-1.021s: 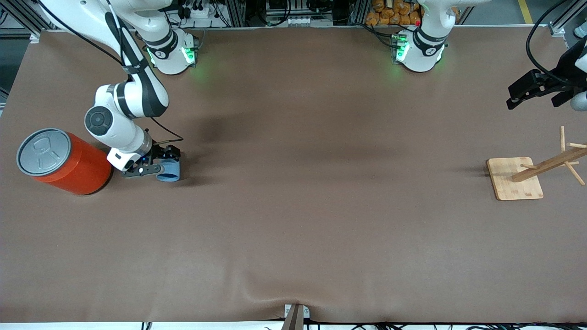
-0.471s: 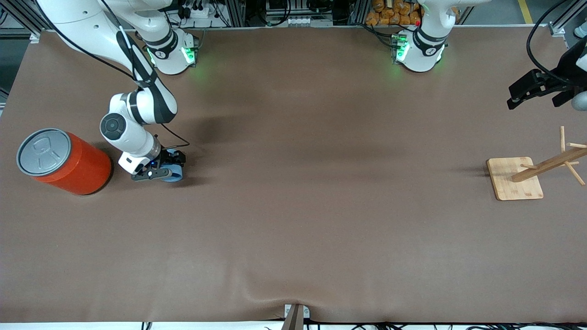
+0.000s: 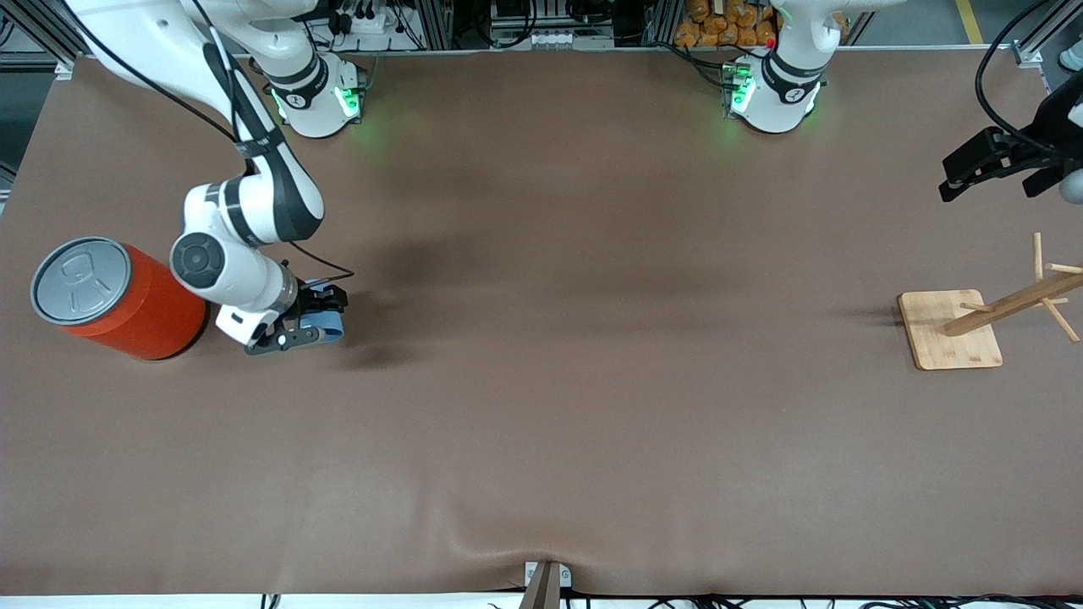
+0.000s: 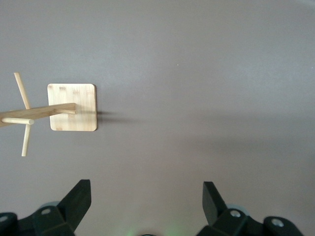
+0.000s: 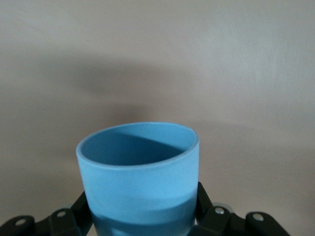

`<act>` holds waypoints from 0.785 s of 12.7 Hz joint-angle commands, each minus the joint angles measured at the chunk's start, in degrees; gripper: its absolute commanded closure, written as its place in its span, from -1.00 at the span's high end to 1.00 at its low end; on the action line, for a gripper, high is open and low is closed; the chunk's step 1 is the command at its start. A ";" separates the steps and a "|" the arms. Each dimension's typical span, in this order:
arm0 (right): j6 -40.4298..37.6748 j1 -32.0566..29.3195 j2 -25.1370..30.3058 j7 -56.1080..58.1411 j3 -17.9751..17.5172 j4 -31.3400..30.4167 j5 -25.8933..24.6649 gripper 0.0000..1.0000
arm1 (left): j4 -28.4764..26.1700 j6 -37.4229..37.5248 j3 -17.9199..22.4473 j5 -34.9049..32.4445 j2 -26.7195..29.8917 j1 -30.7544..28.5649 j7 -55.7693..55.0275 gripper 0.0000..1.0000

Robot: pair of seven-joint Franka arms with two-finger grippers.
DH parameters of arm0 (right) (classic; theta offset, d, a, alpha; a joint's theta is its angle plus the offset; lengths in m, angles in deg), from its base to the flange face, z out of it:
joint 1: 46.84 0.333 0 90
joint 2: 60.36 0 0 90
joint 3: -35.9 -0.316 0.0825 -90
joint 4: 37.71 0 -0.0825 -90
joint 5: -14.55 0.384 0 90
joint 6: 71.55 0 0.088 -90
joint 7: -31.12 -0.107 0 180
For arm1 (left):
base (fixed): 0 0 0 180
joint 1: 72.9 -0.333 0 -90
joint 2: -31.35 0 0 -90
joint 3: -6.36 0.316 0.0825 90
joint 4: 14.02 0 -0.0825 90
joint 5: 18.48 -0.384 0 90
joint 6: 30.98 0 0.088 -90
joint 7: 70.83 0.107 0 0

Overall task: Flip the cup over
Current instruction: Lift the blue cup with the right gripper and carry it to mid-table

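Note:
My right gripper (image 3: 317, 317) is shut on the small light-blue cup (image 3: 330, 322), beside the orange can toward the right arm's end of the table. It holds the cup just above the table. In the right wrist view the cup (image 5: 140, 177) sits between the two fingers (image 5: 209, 209) with its open mouth pointing away from the wrist. My left gripper (image 3: 990, 165) is open and empty, held high over the left arm's end of the table; its fingers (image 4: 214, 201) frame bare table in the left wrist view.
A big orange can (image 3: 118, 296) with a grey lid stands beside the right gripper. A wooden peg stand (image 3: 952, 328) on a square base is at the left arm's end; it also shows in the left wrist view (image 4: 73, 106).
My right gripper has turned with the cup held in it and lifted it slightly, shifting toward the front camera. The left arm has stayed where it was.

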 commanded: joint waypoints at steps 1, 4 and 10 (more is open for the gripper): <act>-8.01 4.29 -2.76 2.30 -2.15 12.55 0.82 -1.00 | -0.25 0.38 0.58 0.74 1.25 -0.40 2.49 1.00; -7.23 15.34 -6.88 6.78 -2.33 19.68 0.56 -1.00 | -0.16 0.56 0.58 0.82 1.17 -1.54 2.58 1.00; 1.18 30.92 -21.65 24.19 -2.07 36.06 -10.92 -1.00 | -0.16 -0.93 0.58 0.83 -0.76 -1.72 2.49 1.00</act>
